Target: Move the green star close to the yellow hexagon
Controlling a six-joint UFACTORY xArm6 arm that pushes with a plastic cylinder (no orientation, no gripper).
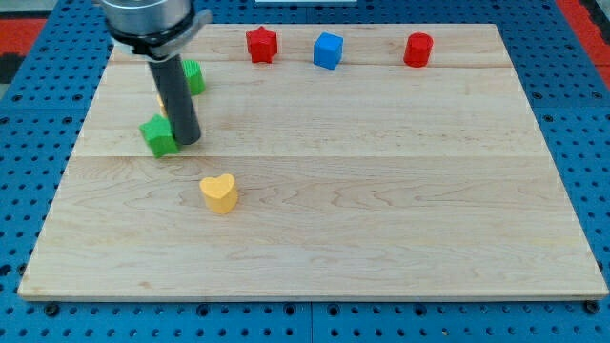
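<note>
One fixed camera, raised in front of my worktop (315, 219), looking down at a slant toward its far edge, near enough that the wooden board fills the frame, blue pegboard (591, 114) at the margins, my arm entering from the view's top left

You have the green star (160, 135) lying flat near the board's left edge, touching my tip (188, 142) on its right side in the view. Just above it you can see only a yellow sliver (160, 99) behind the rod, its shape hidden; it may be the yellow hexagon.
</note>
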